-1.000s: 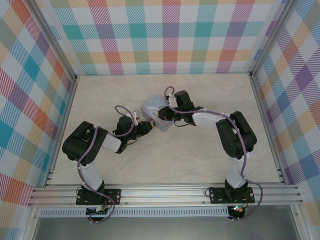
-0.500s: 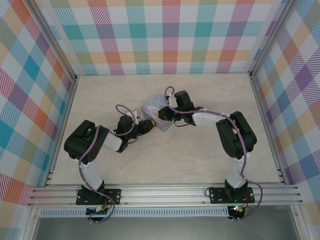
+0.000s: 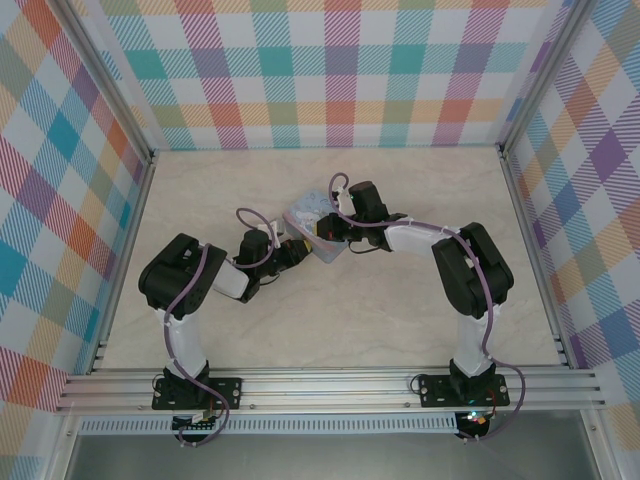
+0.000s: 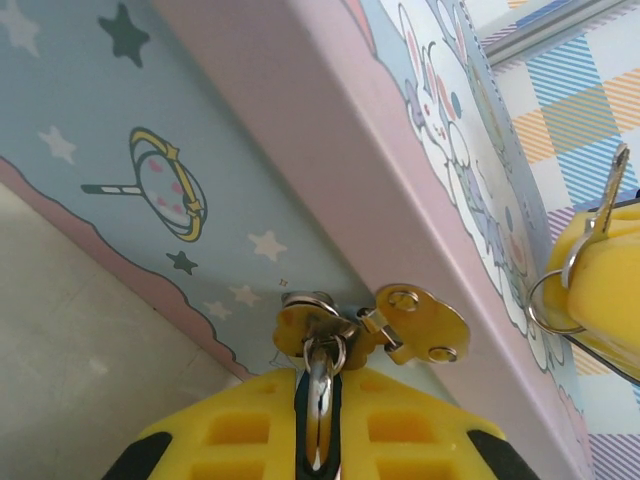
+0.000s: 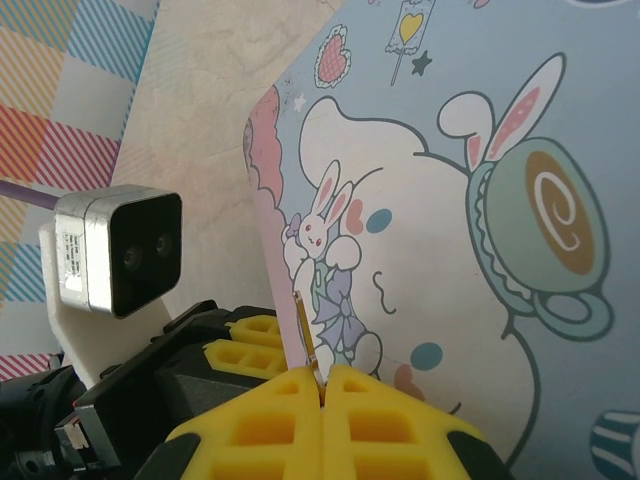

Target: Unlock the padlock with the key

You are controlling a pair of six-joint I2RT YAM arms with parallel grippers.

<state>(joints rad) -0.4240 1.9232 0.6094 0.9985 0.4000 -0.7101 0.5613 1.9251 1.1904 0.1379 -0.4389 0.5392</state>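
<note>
At the gold hasp (image 4: 415, 325) on the front wall of the tin (image 4: 150, 120), the padlock (image 4: 319, 395) hangs from the staple. Only a silvery part of it shows, pinched between the closed pads of the left gripper (image 3: 297, 251); its blue body is hidden, so I cannot tell which way the keyhole faces. The key (image 5: 305, 330) stands as a thin blade out of the tightly closed right gripper (image 5: 322, 385), above the tin's lid. From the left wrist it sits at the hasp's 3 o'clock, well apart, tip toward 12 o'clock. The step in hand looks like bringing the key to the keyhole. To do it well, the left gripper should steady the lock and turn its keyhole clear of the tin wall. The right should come off the lid, line the blade up with the keyhole and push straight, since so thin a key could pivot in the pads. Over the worktop (image 3: 400, 300), the left arm lies folded low at the tin's 8 o'clock, forearm reaching toward 2 o'clock. The right arm bends at 4 o'clock, its forearm running toward 10 o'clock onto the lid.
</note>
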